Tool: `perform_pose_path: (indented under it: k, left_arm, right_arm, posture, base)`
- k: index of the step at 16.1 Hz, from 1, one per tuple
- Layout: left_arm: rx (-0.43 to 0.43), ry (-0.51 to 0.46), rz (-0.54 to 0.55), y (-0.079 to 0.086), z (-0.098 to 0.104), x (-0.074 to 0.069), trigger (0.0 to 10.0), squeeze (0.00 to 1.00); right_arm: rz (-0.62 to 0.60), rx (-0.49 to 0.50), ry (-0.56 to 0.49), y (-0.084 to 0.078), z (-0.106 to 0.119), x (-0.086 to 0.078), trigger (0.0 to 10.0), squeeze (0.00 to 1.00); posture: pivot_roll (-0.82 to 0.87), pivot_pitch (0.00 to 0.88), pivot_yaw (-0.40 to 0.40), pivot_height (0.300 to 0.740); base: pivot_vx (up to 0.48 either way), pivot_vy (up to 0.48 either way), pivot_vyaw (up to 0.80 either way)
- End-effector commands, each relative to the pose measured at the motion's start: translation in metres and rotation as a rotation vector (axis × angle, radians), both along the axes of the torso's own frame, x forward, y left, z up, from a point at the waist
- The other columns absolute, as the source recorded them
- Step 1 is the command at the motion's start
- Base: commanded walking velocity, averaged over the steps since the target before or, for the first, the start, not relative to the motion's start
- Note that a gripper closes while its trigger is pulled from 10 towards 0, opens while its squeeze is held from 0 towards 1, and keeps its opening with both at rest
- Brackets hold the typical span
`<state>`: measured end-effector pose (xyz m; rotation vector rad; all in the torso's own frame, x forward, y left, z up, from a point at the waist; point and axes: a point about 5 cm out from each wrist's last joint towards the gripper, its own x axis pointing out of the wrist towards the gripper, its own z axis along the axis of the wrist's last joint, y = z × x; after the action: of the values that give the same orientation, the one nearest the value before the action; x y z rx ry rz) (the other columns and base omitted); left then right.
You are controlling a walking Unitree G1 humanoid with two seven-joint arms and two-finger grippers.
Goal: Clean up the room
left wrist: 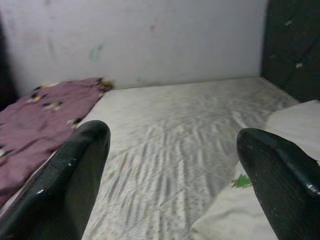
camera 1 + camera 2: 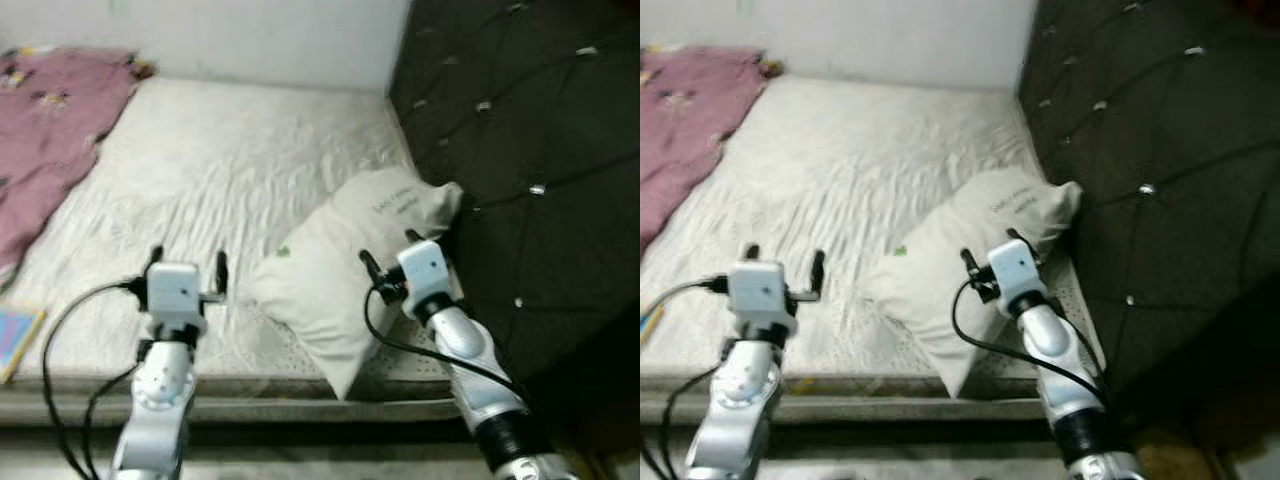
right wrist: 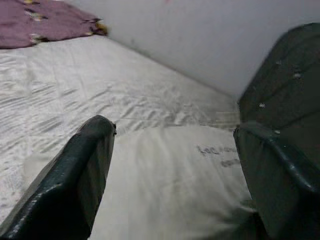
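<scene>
Both grippers hover over the near edge of the bed. On the robot's right, the right gripper (image 2: pixel 388 249) has its two black fingers spread wide above one white pillow (image 2: pixel 345 270), and it holds nothing. In the right wrist view the fingers (image 3: pixel 75 185) stand on both sides of the pillow's top, but whether they touch the cloth cannot be told. On the robot's left, the left gripper (image 2: pixel 187 264) also has its two fingers wide apart, over the bare mattress (image 2: pixel 220 170), and it holds nothing.

The single pillow lies tilted at the near right corner of the mattress, with its far end against the dark tufted headboard (image 2: pixel 530 150). It carries a small green mark (image 1: pixel 243 181) and some grey printed text, too small to read.

One pink blanket (image 2: pixel 45 130) lies crumpled at the far left of the mattress, well apart from the pillow. One flat, colourful thing, perhaps a book (image 2: pixel 15 338), rests at the near left edge. A pale wall (image 2: pixel 250 40) stands behind the bed.
</scene>
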<state>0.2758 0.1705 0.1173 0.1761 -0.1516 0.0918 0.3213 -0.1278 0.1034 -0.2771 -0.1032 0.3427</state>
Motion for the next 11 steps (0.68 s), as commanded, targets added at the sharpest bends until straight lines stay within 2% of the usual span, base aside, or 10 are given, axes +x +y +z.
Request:
perform_pose_path:
  k: [1,6,11]
  left_arm:
    - [0.009,-0.004,0.01,0.0043,0.0006,0.0004,10.0,0.0]
    - [0.001,0.0,0.034,0.0095,-0.001,-0.001,10.0,0.0]
    - [-0.01,0.009,0.051,0.0105,-0.0012,-0.003,10.0,0.0]
  right_arm:
    - [0.018,0.005,-0.014,0.0054,0.0038,0.0005,10.0,0.0]
    - [0.035,0.079,0.031,0.007,0.0028,-0.0024,10.0,0.0]
    - [0.064,0.084,0.052,0.0098,0.0014,-0.0056,10.0,0.0]
  posture:
    - [-0.05,0.076,-0.077,0.74]
    - [-0.05,0.101,-0.086,0.74]
    - [-0.05,0.134,-0.089,0.74]
  base:
    - [0.0,0.0,0.0]
    - [0.0,0.0,0.0]
    - [0.0,0.0,0.0]
